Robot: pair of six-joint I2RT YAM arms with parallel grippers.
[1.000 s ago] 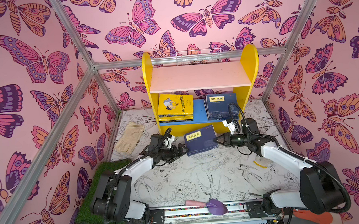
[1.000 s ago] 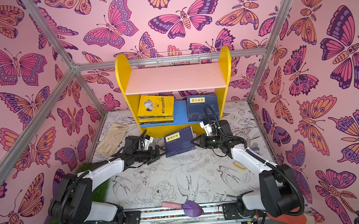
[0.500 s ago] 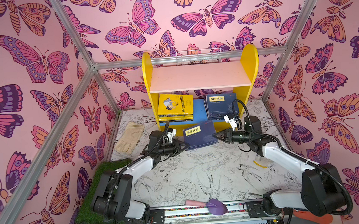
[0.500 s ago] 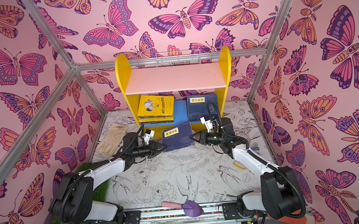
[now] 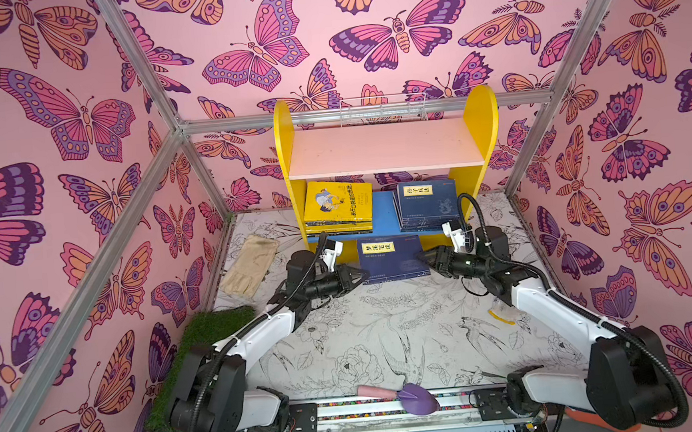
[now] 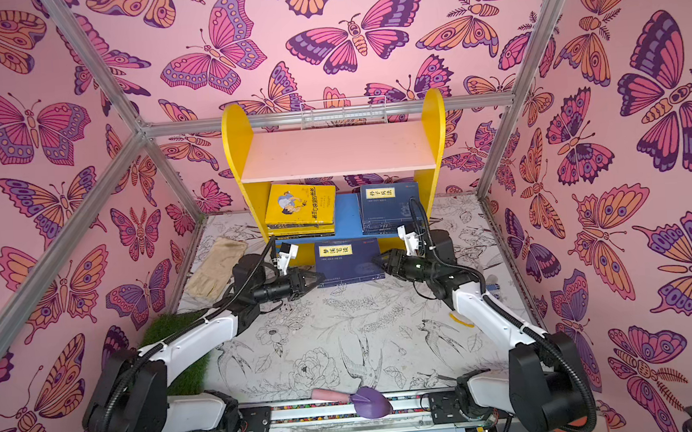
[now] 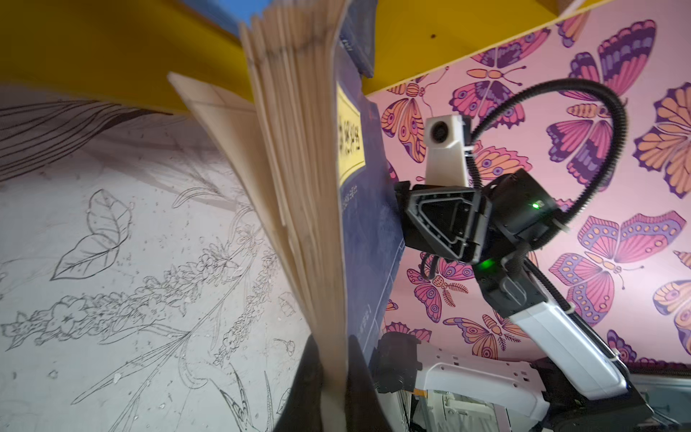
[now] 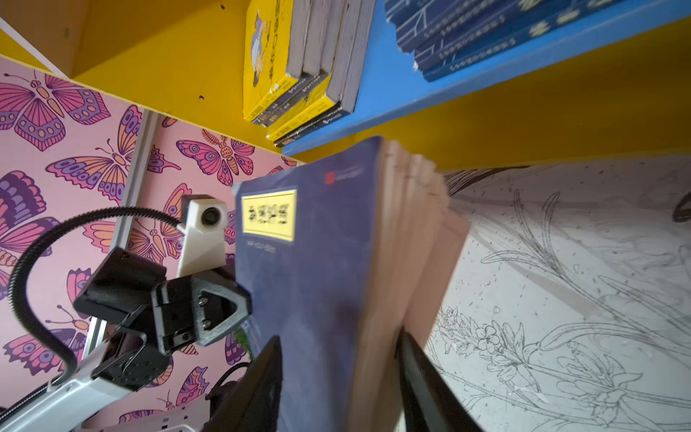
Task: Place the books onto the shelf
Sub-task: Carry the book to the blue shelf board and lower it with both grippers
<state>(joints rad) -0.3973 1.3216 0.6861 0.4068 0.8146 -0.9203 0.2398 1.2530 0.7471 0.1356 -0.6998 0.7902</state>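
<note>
l gripper [image 5: 361, 274] clamps navy book [image 5: 393, 260]; r gripper [image 5: 421, 257] jaws apart round it.

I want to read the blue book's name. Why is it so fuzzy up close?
Left wrist view: the navy book is streaked with motion blur; right wrist view: its yellow label is smeared, unreadable; both top views: the label looks sharper but tiny.

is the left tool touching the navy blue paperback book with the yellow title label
Touching. The left wrist view shows the left tool shut on the navy blue paperback book, its pages pinched between the jaws.
</note>
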